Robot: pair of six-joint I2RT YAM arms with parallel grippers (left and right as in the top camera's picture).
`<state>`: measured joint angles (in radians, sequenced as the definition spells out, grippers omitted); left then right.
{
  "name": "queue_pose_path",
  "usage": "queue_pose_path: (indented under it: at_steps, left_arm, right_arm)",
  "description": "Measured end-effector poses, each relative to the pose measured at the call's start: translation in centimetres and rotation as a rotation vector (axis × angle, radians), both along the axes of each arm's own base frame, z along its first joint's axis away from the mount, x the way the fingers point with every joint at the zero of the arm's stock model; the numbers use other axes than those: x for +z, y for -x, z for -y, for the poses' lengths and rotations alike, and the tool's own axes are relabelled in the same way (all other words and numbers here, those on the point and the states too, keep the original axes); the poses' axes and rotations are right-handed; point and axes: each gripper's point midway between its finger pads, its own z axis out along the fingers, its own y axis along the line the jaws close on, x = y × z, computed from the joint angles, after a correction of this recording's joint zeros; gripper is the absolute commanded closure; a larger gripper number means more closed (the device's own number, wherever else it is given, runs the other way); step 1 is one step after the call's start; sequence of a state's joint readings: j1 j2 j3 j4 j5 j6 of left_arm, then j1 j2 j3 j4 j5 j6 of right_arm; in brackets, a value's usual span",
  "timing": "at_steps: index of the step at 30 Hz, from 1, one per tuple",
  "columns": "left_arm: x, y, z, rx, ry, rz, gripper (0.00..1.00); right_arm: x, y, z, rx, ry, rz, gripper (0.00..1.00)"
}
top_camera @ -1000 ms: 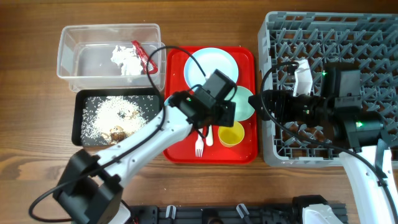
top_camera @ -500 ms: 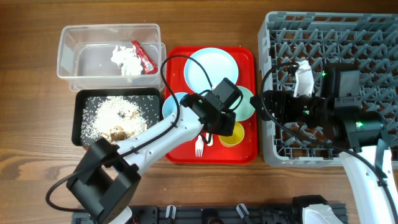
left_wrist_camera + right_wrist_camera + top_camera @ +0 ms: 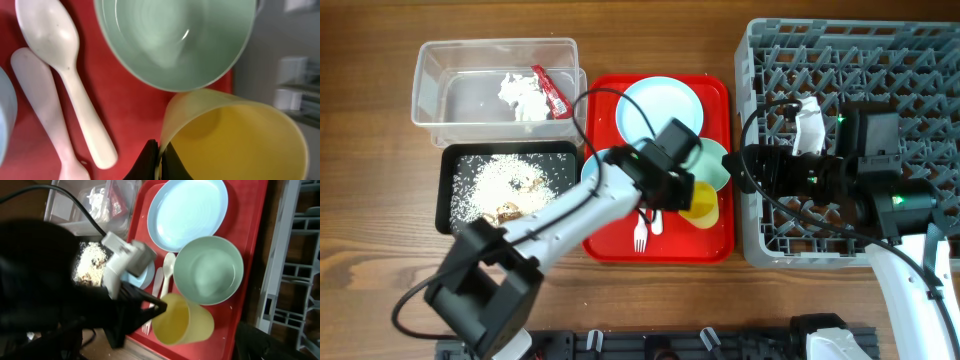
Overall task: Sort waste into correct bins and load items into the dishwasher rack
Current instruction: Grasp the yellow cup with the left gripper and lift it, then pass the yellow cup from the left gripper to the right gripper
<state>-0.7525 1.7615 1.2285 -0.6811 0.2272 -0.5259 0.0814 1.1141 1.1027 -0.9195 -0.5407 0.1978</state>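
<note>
My left gripper [image 3: 160, 156] is shut on the rim of the small yellow cup [image 3: 235, 135], one finger inside and one outside. The cup [image 3: 703, 204] hangs tilted over the red tray's right side, just in front of the mint green bowl [image 3: 717, 165]. The pale blue plate [image 3: 658, 108] lies at the tray's back. My arm hides most of the light blue bowl [image 3: 588, 172]. The white spoon [image 3: 65, 65] and fork [image 3: 640, 236] lie side by side. My right gripper [image 3: 752, 170] hovers open over the grey dishwasher rack [image 3: 880, 60], holding nothing.
The clear tub [image 3: 460, 75] at the back left holds white tissue [image 3: 520, 97] and a red-and-white wrapper [image 3: 552, 90]. In front of it the black tray [image 3: 455, 160] holds rice-like crumbs with brown lumps [image 3: 505, 190]. The red tray [image 3: 710, 245] sits beside the rack.
My left gripper has come down a little and shut on the yellow cup's rim. The cup has tipped and shifted slightly right. The right arm has stayed still.
</note>
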Motion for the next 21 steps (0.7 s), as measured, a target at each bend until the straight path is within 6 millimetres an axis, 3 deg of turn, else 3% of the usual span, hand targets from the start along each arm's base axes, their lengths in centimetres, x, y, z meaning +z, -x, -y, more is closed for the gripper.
queue_pose_path:
  at_steps: [4,9,14,18,21]
  left_arm:
    - [3.3,-2.6,-2.0,0.093,0.186,-0.064,0.96]
    - [9.2,-5.4,-5.8,0.180,0.494,-0.136,0.96]
    - [13.0,-5.6,-7.3,0.152,0.742,-0.220,0.96]
    - [16.7,-5.0,-7.1,0.028,0.942,-0.239,0.96]
    - [18.3,-4.1,-6.9,-0.040,1.024,-0.272,0.96]
  right_arm:
    - [0.3,0.0,-0.3,0.013,-0.017,0.006,0.00]
    - [1.3,0.1,-1.5,0.080,-0.074,0.046,0.00]
    - [3.3,-0.1,-3.3,0.193,-0.162,0.136,0.00]
    - [4.7,-0.4,-5.0,0.318,-0.260,0.205,0.00]
    - [5.7,-0.5,-6.2,0.420,-0.345,0.251,0.00]
